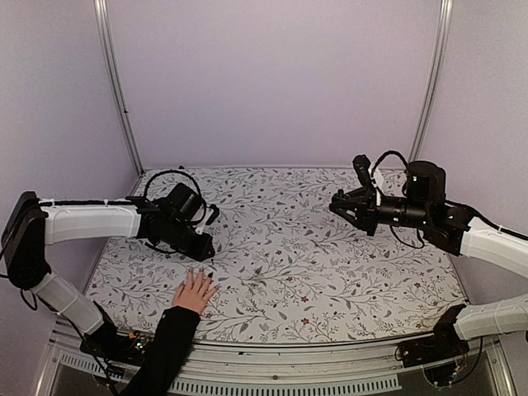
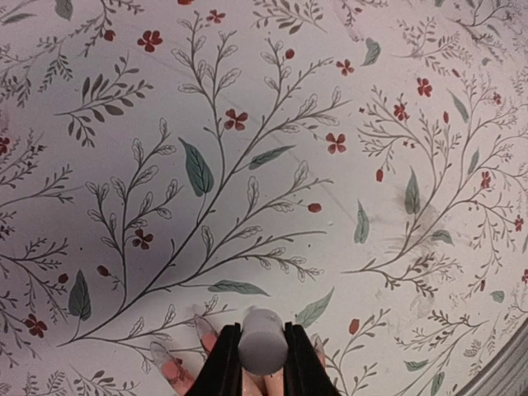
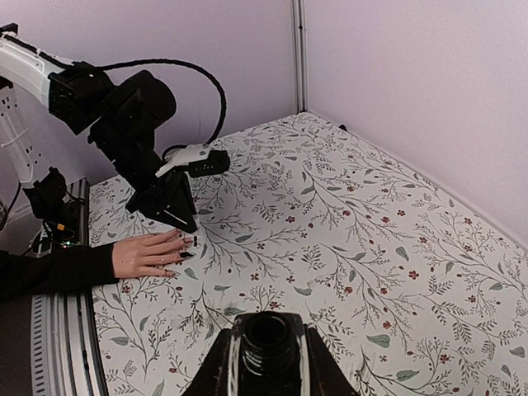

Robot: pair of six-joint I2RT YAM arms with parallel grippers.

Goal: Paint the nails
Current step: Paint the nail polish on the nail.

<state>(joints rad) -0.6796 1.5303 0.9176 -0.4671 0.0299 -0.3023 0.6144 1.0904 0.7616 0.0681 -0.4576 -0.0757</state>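
A light-skinned hand (image 1: pixel 195 290) with a black sleeve lies flat near the table's front left, fingers spread. Its nails (image 3: pixel 186 254) point away from the sleeve, and dark polish shows on at least one. My left gripper (image 1: pixel 202 250) hovers right over the fingertips, shut on a white round cap (image 2: pixel 263 342). Whatever hangs under the cap is hidden. In the left wrist view pale nails (image 2: pixel 160 355) peek out on both sides of the jaws. My right gripper (image 1: pixel 337 206) is raised at the right, shut on a small dark open bottle (image 3: pixel 268 340).
The floral tablecloth (image 1: pixel 313 264) covers the table. Lilac walls and metal posts (image 1: pixel 120 91) close it in on three sides. The sleeved forearm (image 1: pixel 165 346) crosses the front rail at the left.
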